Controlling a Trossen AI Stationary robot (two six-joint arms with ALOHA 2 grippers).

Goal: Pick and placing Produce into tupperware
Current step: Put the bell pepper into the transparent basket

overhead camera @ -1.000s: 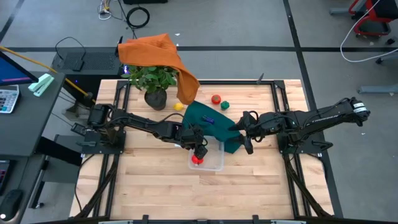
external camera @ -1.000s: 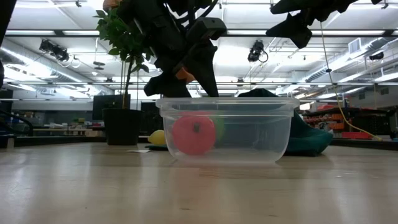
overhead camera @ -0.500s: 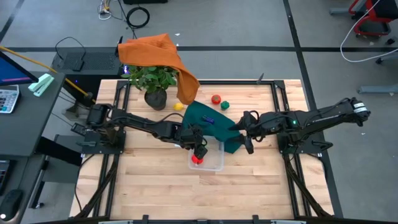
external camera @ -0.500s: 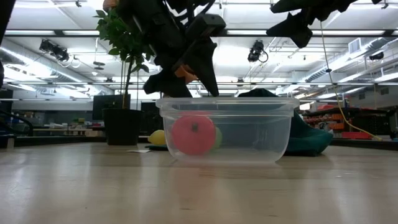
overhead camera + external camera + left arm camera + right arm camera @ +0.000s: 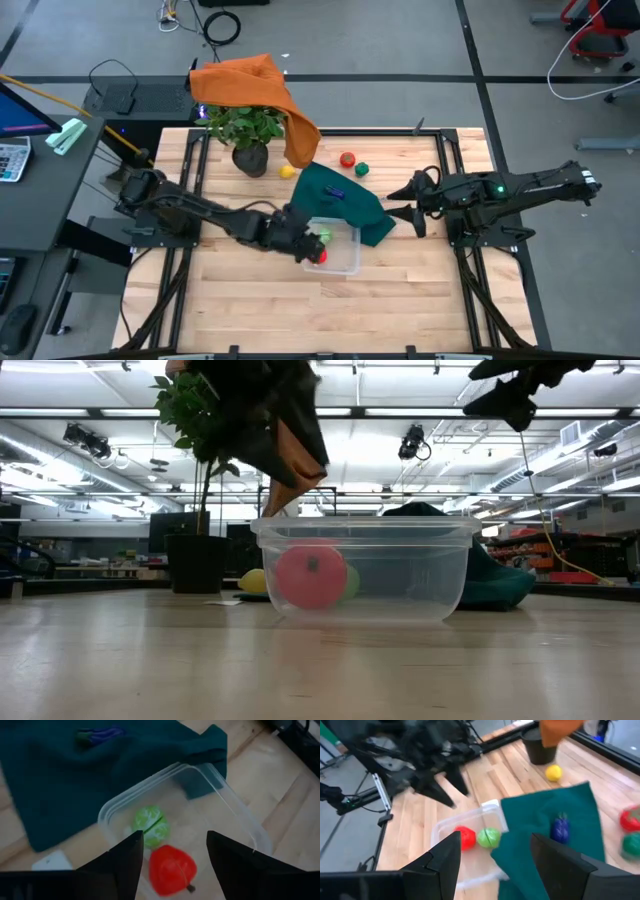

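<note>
So you're between picks: the tub (image 5: 335, 250) already holds a red piece (image 5: 172, 870) and a green one (image 5: 151, 825), lying just beside each other at its left end. Your left gripper (image 5: 297, 243) hangs over that end with its fingers apart and nothing between them, so the drop looks done. Your right gripper (image 5: 418, 205) hovers off the right edge of the teal cloth (image 5: 340, 200), fingers apart and empty too.

Four pieces are yet to go in: the blue one (image 5: 560, 829) on the cloth, the yellow one (image 5: 287, 171) by the plant pot (image 5: 251, 159), and a red one (image 5: 347, 159) and a green one (image 5: 362, 170) near each other on the far boards. The blue one lies nearest your right arm, so I'd take it next. Come down on it with the fingers wide and mind the cloth; a pinch that catches fabric could drag the cloth against the tub
</note>
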